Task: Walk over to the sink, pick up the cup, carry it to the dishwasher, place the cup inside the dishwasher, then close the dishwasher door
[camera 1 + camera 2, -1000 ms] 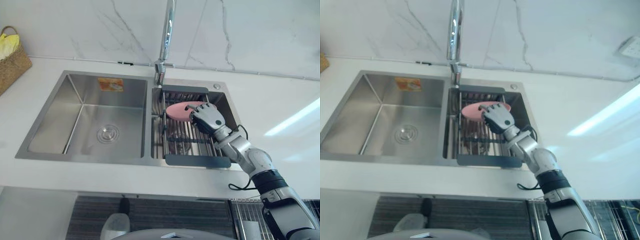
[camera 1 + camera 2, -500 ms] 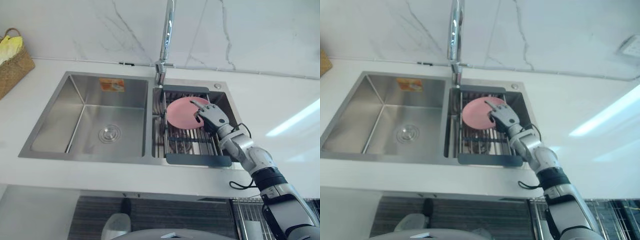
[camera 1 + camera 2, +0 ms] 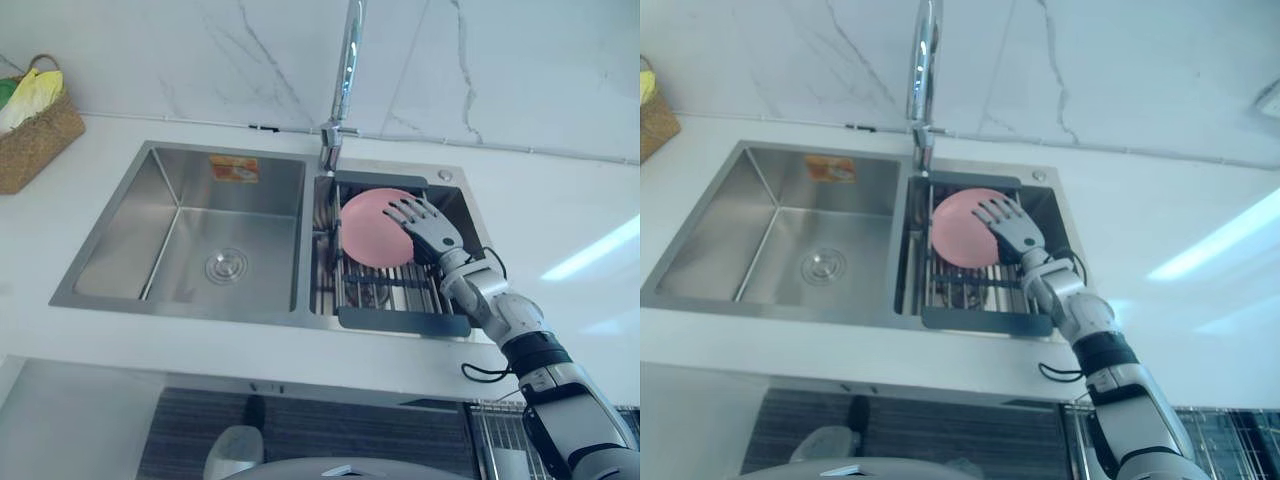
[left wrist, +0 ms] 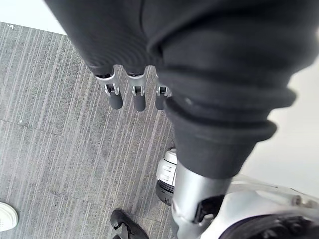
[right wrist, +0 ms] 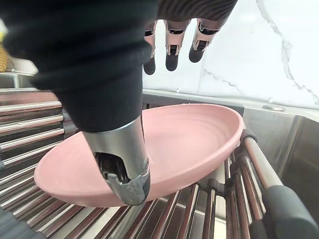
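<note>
the right robot hand (image 3: 428,225), fingers spread straight and gripping nothing, sits at the right rim of a round pink plate (image 3: 372,228) tilted up on the steel roller rack (image 3: 390,292) over the stainless double sink (image 3: 180,225)'s right basin. the left robot hand (image 4: 138,97) hangs with relaxed fingers above the grey striped floor (image 4: 55,134).

Pretty clearly a home kitchen. There was a stainless double-bowl sink (image 3: 130,230) set in a white countertop (image 3: 560,220), a tall chrome faucet (image 3: 345,80), a marble wall (image 3: 500,60) behind, a roll-up drying rack (image 3: 385,290) and a wicker basket (image 3: 35,135) off to one side.
</note>
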You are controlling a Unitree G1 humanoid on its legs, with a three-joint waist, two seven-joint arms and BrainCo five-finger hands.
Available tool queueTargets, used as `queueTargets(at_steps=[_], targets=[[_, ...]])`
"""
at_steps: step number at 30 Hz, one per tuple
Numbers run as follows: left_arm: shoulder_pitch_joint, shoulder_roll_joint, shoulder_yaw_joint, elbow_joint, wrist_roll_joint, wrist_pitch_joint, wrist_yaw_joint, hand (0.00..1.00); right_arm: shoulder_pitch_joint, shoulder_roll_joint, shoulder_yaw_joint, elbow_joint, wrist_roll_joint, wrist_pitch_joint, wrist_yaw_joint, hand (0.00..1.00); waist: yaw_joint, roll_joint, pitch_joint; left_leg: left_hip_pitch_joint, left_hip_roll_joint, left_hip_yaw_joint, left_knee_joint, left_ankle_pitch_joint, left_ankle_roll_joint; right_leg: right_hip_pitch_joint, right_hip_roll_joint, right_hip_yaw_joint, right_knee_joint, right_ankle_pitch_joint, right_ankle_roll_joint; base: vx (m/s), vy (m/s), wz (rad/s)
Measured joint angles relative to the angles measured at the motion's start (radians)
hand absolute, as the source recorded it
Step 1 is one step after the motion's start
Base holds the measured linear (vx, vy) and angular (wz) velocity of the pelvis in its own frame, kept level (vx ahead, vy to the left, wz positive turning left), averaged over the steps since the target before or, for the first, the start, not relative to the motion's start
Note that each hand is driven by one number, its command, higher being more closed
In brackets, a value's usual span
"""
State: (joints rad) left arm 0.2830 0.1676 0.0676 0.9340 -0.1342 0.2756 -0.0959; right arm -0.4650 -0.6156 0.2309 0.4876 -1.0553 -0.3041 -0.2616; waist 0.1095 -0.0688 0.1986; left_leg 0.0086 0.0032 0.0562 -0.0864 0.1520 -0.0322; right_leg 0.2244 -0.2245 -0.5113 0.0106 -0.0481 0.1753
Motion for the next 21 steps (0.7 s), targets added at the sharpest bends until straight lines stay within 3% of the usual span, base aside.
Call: queueTargets(at_steps=[9,11,13,16,21], targets=[[0.0,0.002,0.005,-0.002,0.0,0.0,-0.002,0.0,0.0,0.0,-0.001,0.0,0.084,-0.05,0.045,0.0,-0.001,-0.007,0.004,-0.001,0.0,0.001,0.0,-0.001,-0.001,-0.001,0.0,0.002,0.0,0.0,0.0,0.0,0.0,0.0],[0.0,0.003,0.007,-0.002,0.0,0.0,-0.003,0.0,0.0,0.0,-0.001,-0.001,0.131,-0.078,0.099,0.0,-0.002,-0.01,0.005,-0.001,0.001,0.004,0.0,-0.001,-0.001,-0.001,0.0,0.004,0.0,0.0,0.0,0.0,-0.003,-0.02],[0.0,0.006,0.007,-0.004,0.001,0.002,-0.005,0.0,0.0,0.0,-0.001,-0.003,0.272,-0.123,0.254,0.0,-0.005,-0.014,0.008,0.001,0.003,0.006,0.0,-0.002,-0.001,-0.001,0.0,0.005,0.0,0.0,0.0,0.0,-0.003,-0.04],[0.0,0.009,0.008,-0.011,0.001,0.009,-0.008,0.0,0.0,-0.002,-0.001,-0.013,0.449,-0.135,0.406,0.0,-0.007,-0.018,0.01,0.005,0.005,0.012,0.0,-0.004,-0.002,-0.001,0.0,0.009,0.0,0.0,0.0,0.0,0.0,-0.05],[0.0,0.01,0.011,-0.011,0.001,0.011,-0.013,0.0,0.024,-0.024,-0.007,-0.124,0.51,-0.137,0.48,0.0,-0.008,-0.02,0.009,0.008,0.009,0.034,0.0,-0.014,-0.007,-0.013,0.0,0.033,0.002,0.0,-0.001,0.0,-0.001,-0.13]])
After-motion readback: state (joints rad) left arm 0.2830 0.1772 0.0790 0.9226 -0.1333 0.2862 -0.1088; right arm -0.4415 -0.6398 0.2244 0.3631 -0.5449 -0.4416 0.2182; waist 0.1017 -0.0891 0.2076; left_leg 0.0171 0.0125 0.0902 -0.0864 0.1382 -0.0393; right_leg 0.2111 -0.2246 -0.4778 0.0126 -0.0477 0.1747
